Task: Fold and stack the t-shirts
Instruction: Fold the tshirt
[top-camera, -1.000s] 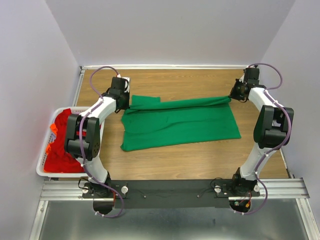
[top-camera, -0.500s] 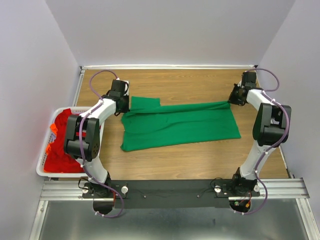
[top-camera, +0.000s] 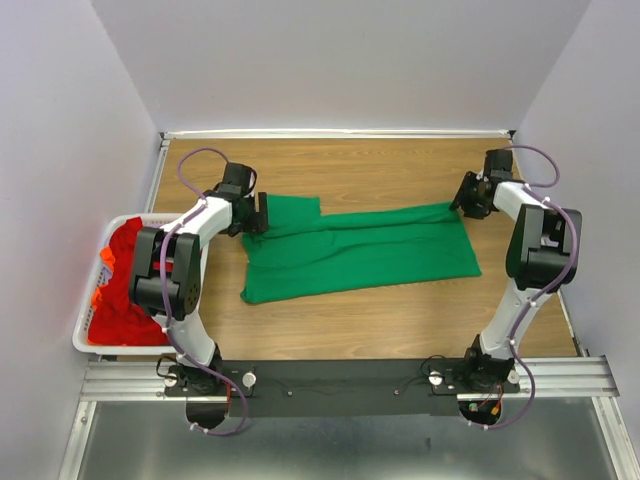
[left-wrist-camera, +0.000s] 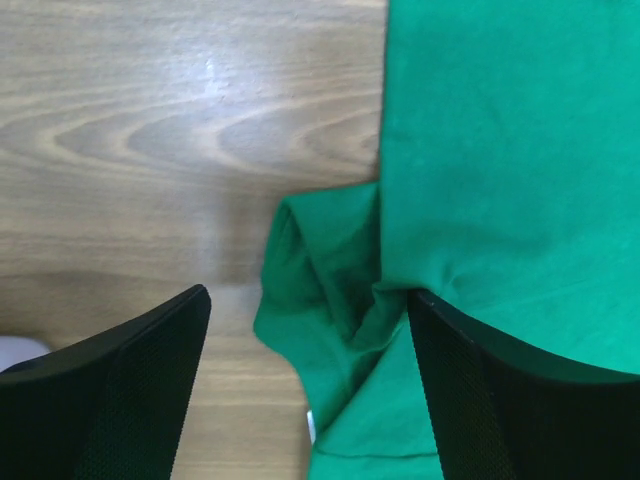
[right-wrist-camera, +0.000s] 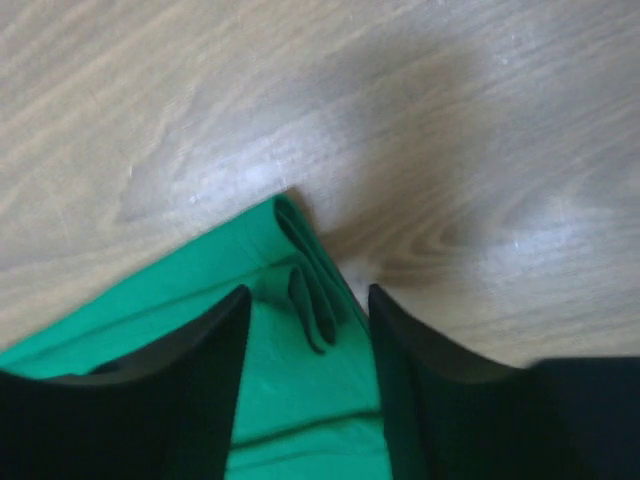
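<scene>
Scene: Seen from above, two robot arms reach across a wooden table (top-camera: 400, 165) toward one shirt spread between them.
Green t-shirt (top-camera: 360, 255): It lies flat in the middle of the table, long side running left to right. Its far edge is doubled over into a narrow band.
Left gripper (top-camera: 262, 214): It is at the shirt's far left corner. The jaws stand wide apart over a bunched bit of cloth and grip nothing.
Right gripper (top-camera: 462, 203): It is at the far right corner. The jaws are parted on either side of the folded corner, which lies on the wood unpinched.
Red t-shirts (top-camera: 128, 285): They are heaped in a white basket (top-camera: 82, 338) at the left edge of the table, with some orange cloth showing, and none is folded.
Done so far: The green shirt looks to be partway through folding, with one lengthwise fold laid down, though the left corner is rumpled.
Left to do: My judgement is that most of the work remains. The green shirt needs more folds, then every red shirt must come out, be folded and be stacked. No stack exists yet.
Writing: No brand or lettering can be read anywhere. A tiny white scrap (left-wrist-camera: 310, 425) at the shirt's edge in the left wrist view may be a label, but it is too small to tell.
</scene>
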